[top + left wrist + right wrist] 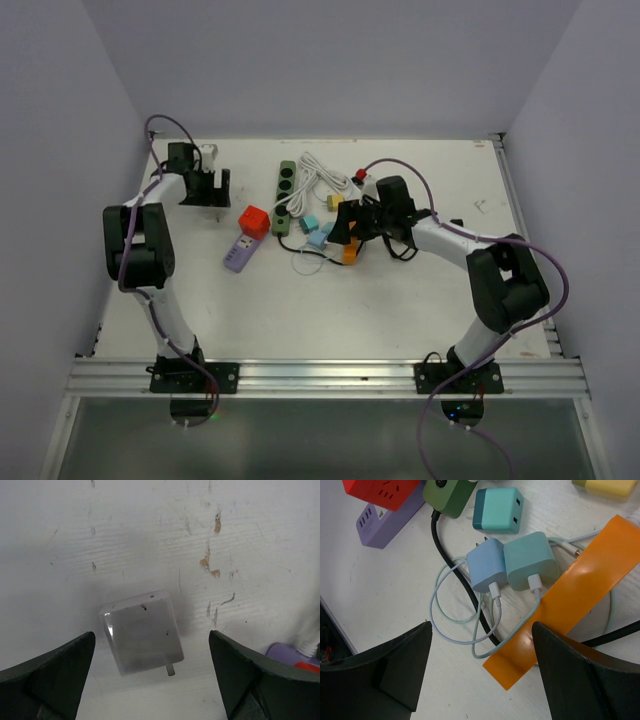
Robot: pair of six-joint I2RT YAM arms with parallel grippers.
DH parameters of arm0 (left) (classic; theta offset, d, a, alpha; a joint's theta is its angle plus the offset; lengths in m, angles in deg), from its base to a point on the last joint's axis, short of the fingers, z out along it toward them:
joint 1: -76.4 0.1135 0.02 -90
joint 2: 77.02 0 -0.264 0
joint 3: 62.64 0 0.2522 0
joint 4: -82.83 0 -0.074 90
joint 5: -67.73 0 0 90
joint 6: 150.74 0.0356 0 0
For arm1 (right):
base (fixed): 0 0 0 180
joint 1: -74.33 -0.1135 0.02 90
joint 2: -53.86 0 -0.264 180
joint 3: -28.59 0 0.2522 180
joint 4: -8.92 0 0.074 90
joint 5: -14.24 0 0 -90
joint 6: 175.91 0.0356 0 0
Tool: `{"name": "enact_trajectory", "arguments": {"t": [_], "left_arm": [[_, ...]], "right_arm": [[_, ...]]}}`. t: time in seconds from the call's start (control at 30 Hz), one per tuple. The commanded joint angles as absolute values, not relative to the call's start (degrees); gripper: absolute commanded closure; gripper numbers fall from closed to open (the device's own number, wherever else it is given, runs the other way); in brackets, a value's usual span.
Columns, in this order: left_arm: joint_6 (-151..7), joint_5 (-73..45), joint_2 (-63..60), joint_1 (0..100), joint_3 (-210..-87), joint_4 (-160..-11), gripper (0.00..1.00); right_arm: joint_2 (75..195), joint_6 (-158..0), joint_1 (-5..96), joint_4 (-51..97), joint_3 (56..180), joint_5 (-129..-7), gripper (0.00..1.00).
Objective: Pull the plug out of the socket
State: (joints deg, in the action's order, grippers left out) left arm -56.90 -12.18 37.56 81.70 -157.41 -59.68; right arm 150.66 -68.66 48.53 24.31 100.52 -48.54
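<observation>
A white cube plug [142, 632] with a short pin shows against the white table between the fingers of my left gripper [152, 635]. The jaws are open and neither finger touches it. In the top view the left gripper [215, 188] is at the far left, well away from the dark-green socket strip [285, 195]. My right gripper [345, 225] is open with nothing held. It hovers over an orange strip [580, 590] and loose plugs. The socket's end [447, 495] and its black cord [450, 555] show in the right wrist view.
A red cube [254, 220] and a lavender strip [238, 255] lie left of the socket. Light-blue [485, 570], green [530, 565] and teal [497, 510] plugs with thin cables lie by the orange strip. A white coiled cable [318, 178] lies behind.
</observation>
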Motion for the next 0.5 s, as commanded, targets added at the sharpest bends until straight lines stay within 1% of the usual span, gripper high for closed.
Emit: {"name": "enact_trajectory", "arguments": {"t": [0.0, 0.07, 0.1, 0.13, 0.17, 0.2, 0.23, 0.3, 0.33, 0.47], "left_arm": [[-58.71, -9.54, 28.73, 82.11, -156.57, -63.18, 0.00], [-60.29, -8.65, 22.76, 82.11, -155.15, -64.24, 0.00], [-62.21, -7.08, 20.47, 82.11, -152.54, -65.99, 0.00], [-63.28, -6.89, 15.31, 82.11, -151.03, -66.88, 0.00], [-65.72, -6.37, 12.39, 82.02, -149.02, -68.02, 0.00], [-66.62, -5.49, 9.32, 82.02, -144.56, -71.42, 0.00], [-68.28, -5.22, 3.11, 82.02, -142.25, -73.02, 0.00], [-70.83, -4.69, -3.25, 81.76, -134.89, -78.54, 0.00], [-73.02, -5.04, -8.85, 81.67, -133.10, -79.27, 0.00], [-74.19, -5.40, -18.91, 78.87, -124.67, -82.44, 0.00]], "right_arm": [[150.46, -69.13, 48.76, 24.18, 100.54, -51.77, 0.14], [149.23, -69.12, 48.23, 21.55, 99.48, -51.16, 0.12], [148.70, -69.82, 47.71, 21.36, 99.48, -52.20, 0.12], [148.26, -70.70, 46.83, 21.36, 99.91, -53.34, 0.12], [148.26, -72.62, 44.56, 22.05, 100.35, -54.74, 0.10], [148.52, -73.42, 43.58, 22.50, 101.23, -57.45, 0.10], [149.48, -74.13, 41.74, 22.50, 103.15, -58.35, 0.10], [150.36, -75.19, 40.59, 25.40, 105.01, -60.98, 0.09], [150.89, -75.28, 39.63, 25.92, 107.02, -61.87, 0.09], [153.61, -75.18, 36.11, 29.87, 113.70, -66.18, 0.09]]}}
